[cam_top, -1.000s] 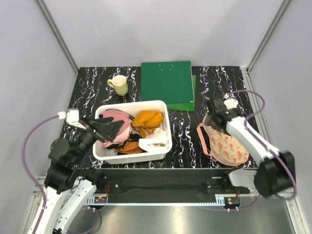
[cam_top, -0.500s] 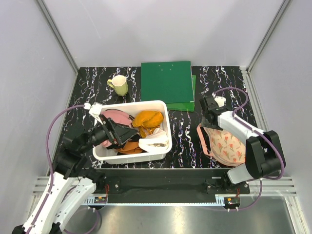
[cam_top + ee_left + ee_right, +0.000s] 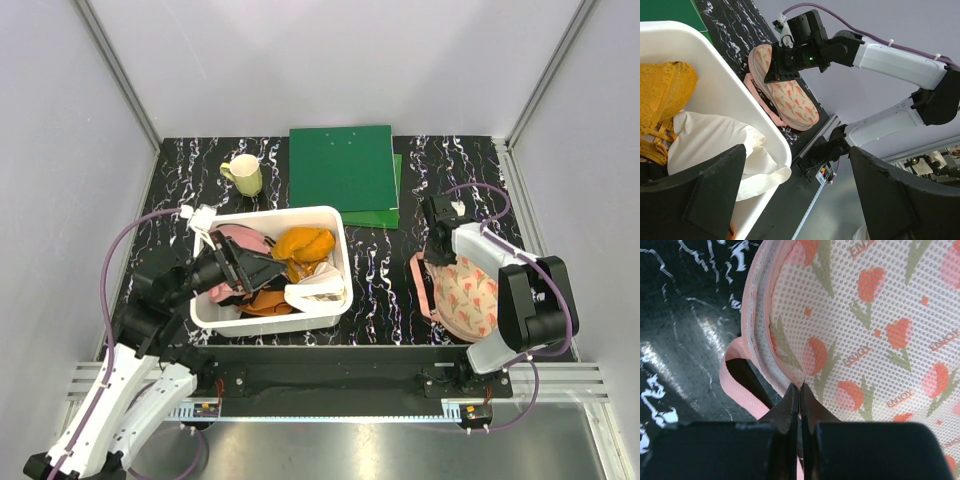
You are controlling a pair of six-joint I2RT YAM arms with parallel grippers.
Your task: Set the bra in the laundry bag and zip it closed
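Logged from the top view: bra (image 3: 238,239) lying in the white bin (image 3: 345,262), at the bin's 10 o'clock corner, partly hidden under the left arm. Noted an orange garment (image 3: 303,243) just beside it toward 3 o'clock, and a white cloth (image 3: 318,290) at the bin's 5 o'clock corner.

Found left claw (image 3: 265,272) hanging over the middle of the bin, fingers (image 3: 700,195) spread wide — nothing between them. Cannot tell whether it touches the clothes below.

Found laundry bag (image 3: 465,300) on the desk (image 3: 385,290) at 4 o'clock, well apart from the bra and just right of the bin. Recorded right claw (image 3: 800,387) at the bag's 11 o'clock edge, fingers pressed together on a pinch of the patterned mesh right at the rim. Saw the pink loop (image 3: 732,375) hanging below that rim in the right wrist view. From the left wrist view, patterned upper half resting on a pink lower edge, tilted up at the held end.

Also on the desk: a pale green mug (image 3: 243,175) at 11 o'clock and green folders (image 3: 342,168) at 12 o'clock.
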